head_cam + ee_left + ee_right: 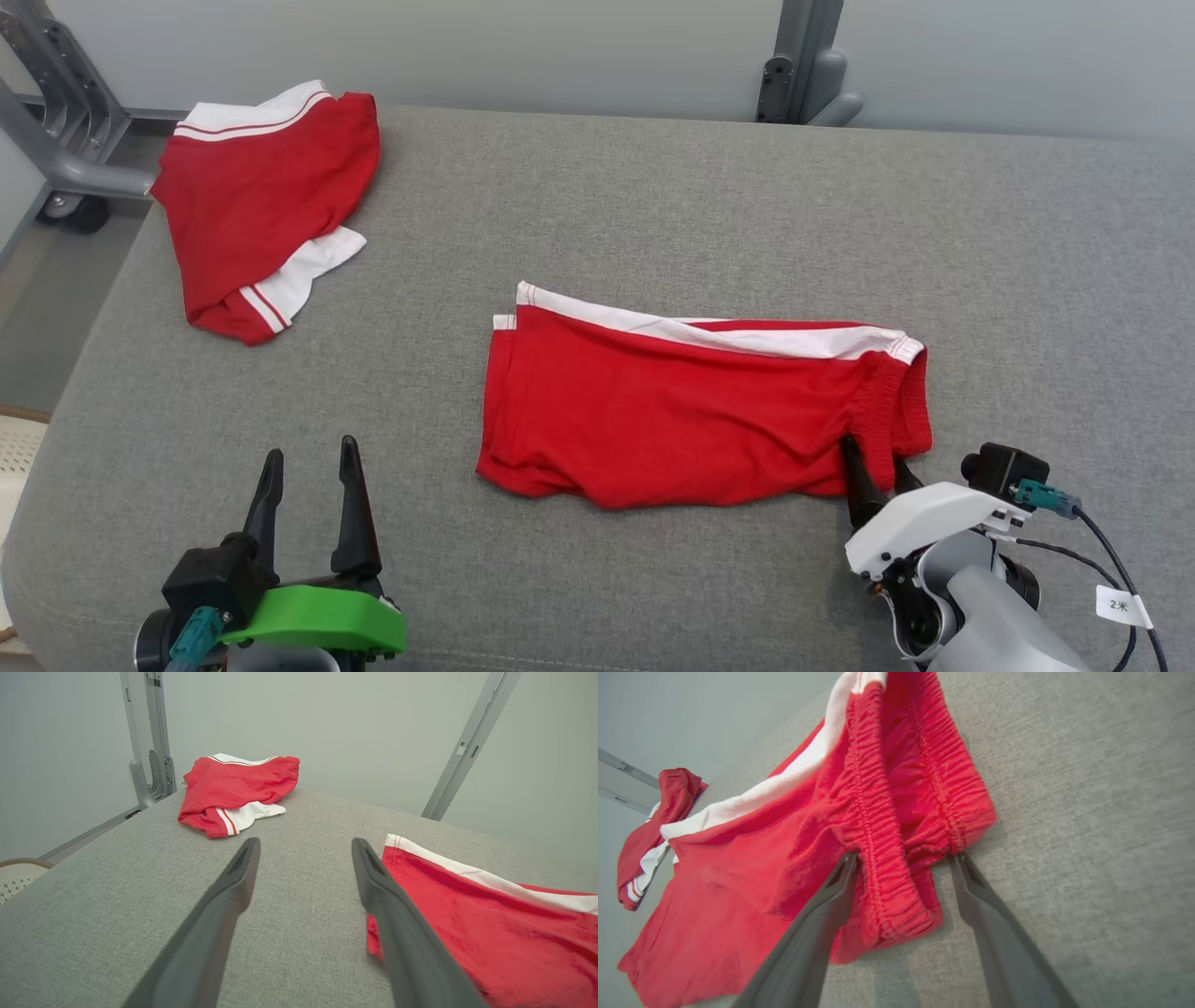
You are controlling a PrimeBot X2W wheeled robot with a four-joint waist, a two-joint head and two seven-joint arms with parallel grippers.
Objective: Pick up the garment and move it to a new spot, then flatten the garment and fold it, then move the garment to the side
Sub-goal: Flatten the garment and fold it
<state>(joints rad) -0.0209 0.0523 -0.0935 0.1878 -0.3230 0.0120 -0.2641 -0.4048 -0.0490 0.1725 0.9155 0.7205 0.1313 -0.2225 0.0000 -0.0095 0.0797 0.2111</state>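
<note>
Now, R gripper (876, 457) spread, straddling waistband corner of red shorts (672, 411), L gripper (311, 448) spread, apart to shorts' left

red garment (672, 411) white-striped, grey cushion (653, 205)

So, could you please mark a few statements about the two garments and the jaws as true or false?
1. Two red garments lie on the grey cushion: the near shorts and a crumpled pair. True.
2. The right jaws are shut on the near shorts' waistband. False: they stand open, astride it.
3. The left jaws hold the crumpled pair. False: they are open over bare cushion, empty.
4. The near shorts show a white stripe along their far edge. True.
</note>
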